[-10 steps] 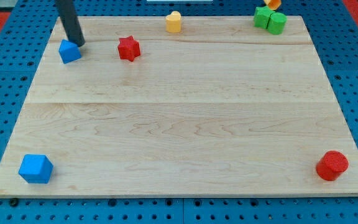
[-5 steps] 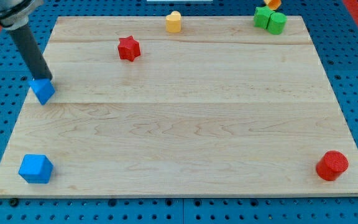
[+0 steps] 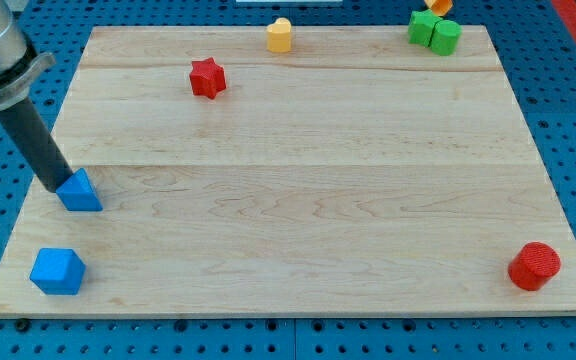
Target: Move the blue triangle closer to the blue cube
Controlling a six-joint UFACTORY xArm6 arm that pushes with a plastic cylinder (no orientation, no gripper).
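Note:
The blue triangle (image 3: 80, 192) lies near the board's left edge, a little below mid-height. My tip (image 3: 56, 186) touches its upper left side, with the dark rod rising up and to the left. The blue cube (image 3: 57, 271) sits in the board's bottom left corner, a short way below the triangle and slightly left of it.
A red star (image 3: 207, 77) lies at the upper left. A yellow block (image 3: 279, 35) sits at the top edge. Green blocks (image 3: 434, 33) with an orange block (image 3: 434, 6) behind them are at the top right. A red cylinder (image 3: 535, 266) is at the bottom right.
My tip has pushed the blue triangle from the upper left corner down along the left edge, toward the blue cube. The other blocks have not moved.

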